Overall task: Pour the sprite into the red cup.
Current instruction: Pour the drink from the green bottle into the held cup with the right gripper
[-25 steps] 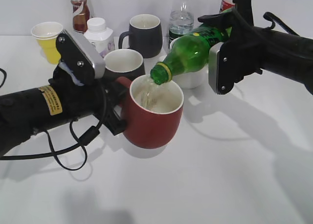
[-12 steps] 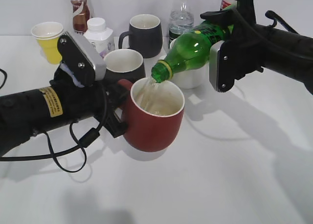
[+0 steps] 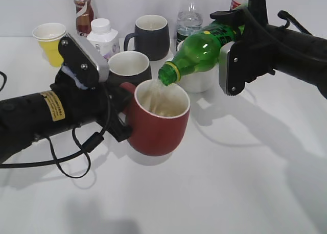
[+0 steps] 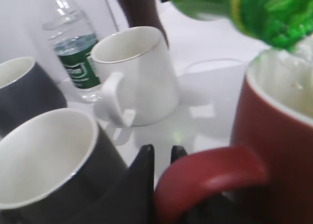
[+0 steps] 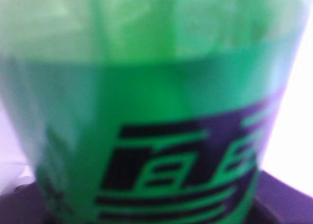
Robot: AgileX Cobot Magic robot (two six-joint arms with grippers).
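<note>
sprite (image 3: 202, 54) green plastic, tilted, R claw (image 3: 240, 27) grips | red cup (image 3: 158, 119) ceramic, L claw (image 3: 121, 114) clamps handle

Right wrist view is nothing but blurred green translucent plastic bottle (image 5: 146, 111); I can't see the jaws there. In the left wrist view the dark red ceramic mug (image 4: 274, 150) is cut by the right edge, and the bottle neck above it is smeared.

No legible text on any label.
</note>
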